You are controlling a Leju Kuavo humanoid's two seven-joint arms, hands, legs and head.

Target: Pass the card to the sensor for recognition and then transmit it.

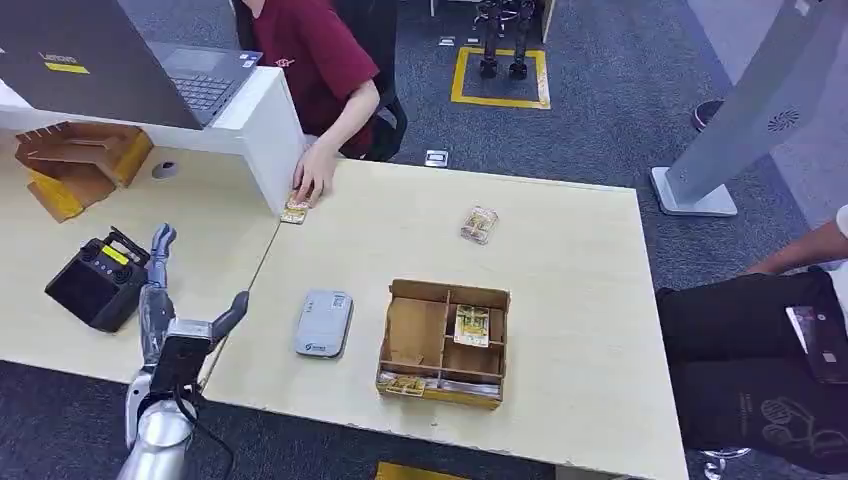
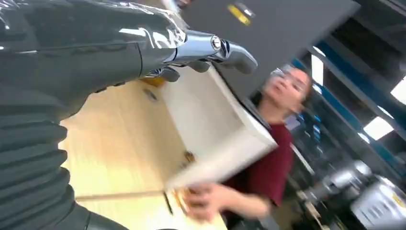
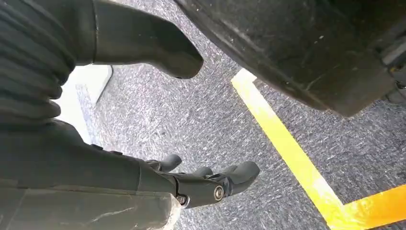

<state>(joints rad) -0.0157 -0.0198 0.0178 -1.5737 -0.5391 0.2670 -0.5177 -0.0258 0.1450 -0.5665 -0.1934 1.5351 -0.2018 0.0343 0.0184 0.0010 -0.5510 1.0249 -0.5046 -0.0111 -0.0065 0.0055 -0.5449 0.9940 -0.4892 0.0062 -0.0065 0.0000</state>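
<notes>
Card [image 1: 471, 325]: lies flat in a rear compartment of the wooden divider box [image 1: 443, 343], yellow printed face up; more cards sit along the box's near edge.

Sensor [image 1: 324, 323]: grey flat unit on the surface [image 1: 580, 300], just beside the box on its left, apart from it.

Left hand [image 1: 190, 325]: raised over the surface's near edge, well to the left of the box, beyond the sensor; fingers spread, thumb out, holding nothing. The card is well apart from it.

Right hand [image 3: 201, 179]: hangs over grey carpet with a yellow floor line [image 3: 287, 148]; fingers loosely extended and apart, holding nothing.

Second card [image 1: 294, 211]: far from the box, toward the rear left, under a person's hand [image 1: 313, 177] (maroon shirt, seated behind a white partition [image 1: 262, 125]).

Wrapped packet [image 1: 479, 224]: behind the box, lying free on the surface.

Other items: black handheld device [image 1: 98, 280] far left of the box; wooden rack [image 1: 78, 160] and laptop [image 1: 200, 80] to the rear left. A second person in dark trousers [image 1: 760, 350] sits right of the box, past the surface's edge.
</notes>
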